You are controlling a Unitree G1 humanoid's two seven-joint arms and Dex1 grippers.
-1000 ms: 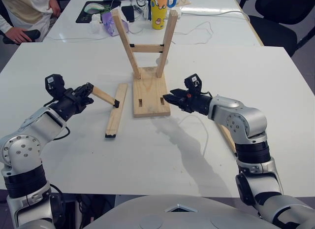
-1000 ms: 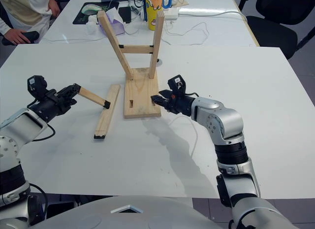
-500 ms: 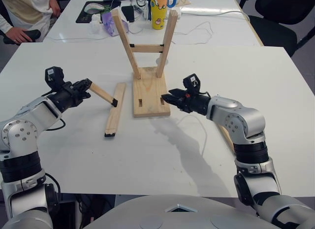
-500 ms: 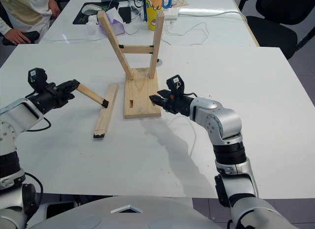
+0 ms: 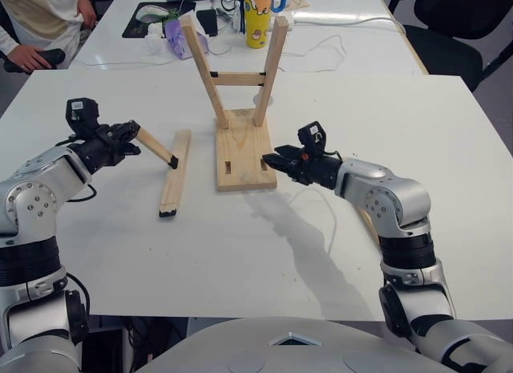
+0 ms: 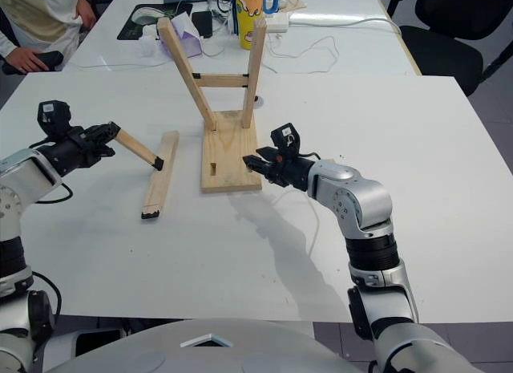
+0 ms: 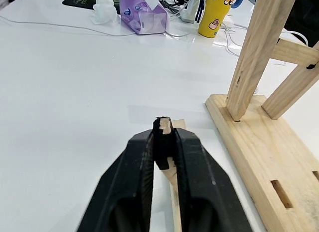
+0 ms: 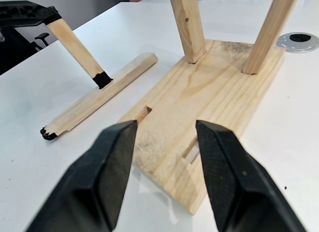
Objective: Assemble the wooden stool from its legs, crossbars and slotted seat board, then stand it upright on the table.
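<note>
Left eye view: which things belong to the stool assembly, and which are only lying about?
Job: slotted seat board, its two standing legs, two loose legs, crossbar in left gripper.
Lying about: yellow cup, purple tissue pack, black mat.

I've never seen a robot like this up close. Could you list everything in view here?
tables: two, white, under everything.
seat board: one, pale wood, flat at mid-table, two near slots empty.
fitted legs: two, pale wood, standing in the board's far end.
crossbar: one, pale wood, joining those legs.
loose legs: two, pale wood, one lying left of the board, one under the right arm.
short bar: one, pale wood, slanting up from the left loose leg.
cup: one, yellow, back table.
tissue pack: one, purple, back table.
left gripper: black, jaws shut on the short bar.
right gripper: black, jaws open over the board's near end.
</note>
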